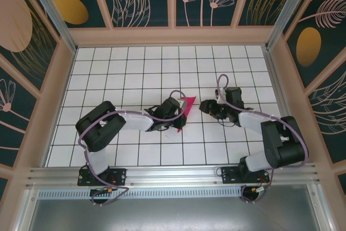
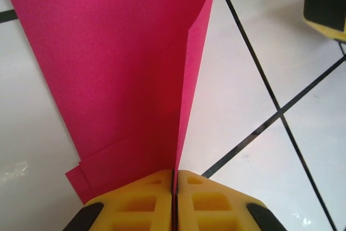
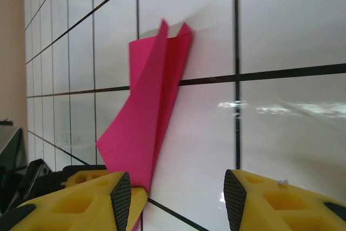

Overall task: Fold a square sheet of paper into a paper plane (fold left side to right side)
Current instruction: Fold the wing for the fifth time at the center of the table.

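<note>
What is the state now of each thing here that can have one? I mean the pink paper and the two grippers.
Pink paper: folded into layers, not pressed flat; the layers gape apart.
Left gripper: shut, pinching one end of the paper.
Right gripper: open, holding nothing, apart from the paper.

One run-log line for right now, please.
left fingers: shut on pink paper | right fingers: open, empty, apart from paper | paper: folded, partly raised off table
</note>
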Controlling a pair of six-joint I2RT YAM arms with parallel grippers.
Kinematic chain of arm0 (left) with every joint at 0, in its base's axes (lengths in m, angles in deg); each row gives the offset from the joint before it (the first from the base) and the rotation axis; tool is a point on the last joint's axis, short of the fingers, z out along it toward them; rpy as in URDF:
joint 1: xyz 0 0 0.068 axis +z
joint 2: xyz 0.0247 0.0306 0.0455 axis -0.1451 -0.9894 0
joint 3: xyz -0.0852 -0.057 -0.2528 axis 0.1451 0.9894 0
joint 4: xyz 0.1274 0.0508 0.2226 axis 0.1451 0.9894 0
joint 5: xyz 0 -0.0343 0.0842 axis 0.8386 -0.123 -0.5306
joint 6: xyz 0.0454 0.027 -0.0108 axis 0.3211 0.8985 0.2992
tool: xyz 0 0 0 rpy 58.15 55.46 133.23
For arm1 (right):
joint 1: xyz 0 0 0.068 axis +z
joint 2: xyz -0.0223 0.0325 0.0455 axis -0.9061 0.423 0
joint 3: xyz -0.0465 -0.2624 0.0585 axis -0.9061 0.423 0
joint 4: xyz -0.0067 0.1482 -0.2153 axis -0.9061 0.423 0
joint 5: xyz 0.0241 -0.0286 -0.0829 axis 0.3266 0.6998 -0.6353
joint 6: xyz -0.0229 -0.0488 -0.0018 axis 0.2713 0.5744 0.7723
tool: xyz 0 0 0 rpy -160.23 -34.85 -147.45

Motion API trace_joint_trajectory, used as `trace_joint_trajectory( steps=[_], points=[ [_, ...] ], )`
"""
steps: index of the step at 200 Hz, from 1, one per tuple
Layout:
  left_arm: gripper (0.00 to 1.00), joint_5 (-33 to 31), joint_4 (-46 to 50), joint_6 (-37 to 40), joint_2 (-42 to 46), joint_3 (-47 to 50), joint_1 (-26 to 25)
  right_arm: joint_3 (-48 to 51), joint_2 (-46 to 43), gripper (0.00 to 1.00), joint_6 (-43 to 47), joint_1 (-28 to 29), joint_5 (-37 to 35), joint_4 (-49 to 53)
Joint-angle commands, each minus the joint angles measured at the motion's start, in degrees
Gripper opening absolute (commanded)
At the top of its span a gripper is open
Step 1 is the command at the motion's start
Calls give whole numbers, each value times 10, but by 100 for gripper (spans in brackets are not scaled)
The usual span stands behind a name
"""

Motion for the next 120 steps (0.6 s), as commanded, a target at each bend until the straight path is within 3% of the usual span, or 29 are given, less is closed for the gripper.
trace_joint_trajectory(
  steps=[1,120],
  points=[
    [10,70,-49,-23,3,11,10,7,9,52,-18,23,-12,-71],
    [0,118,-80,-75,-43,-3,36,-33,117,46,-48,60,-28,-119]
  ],
)
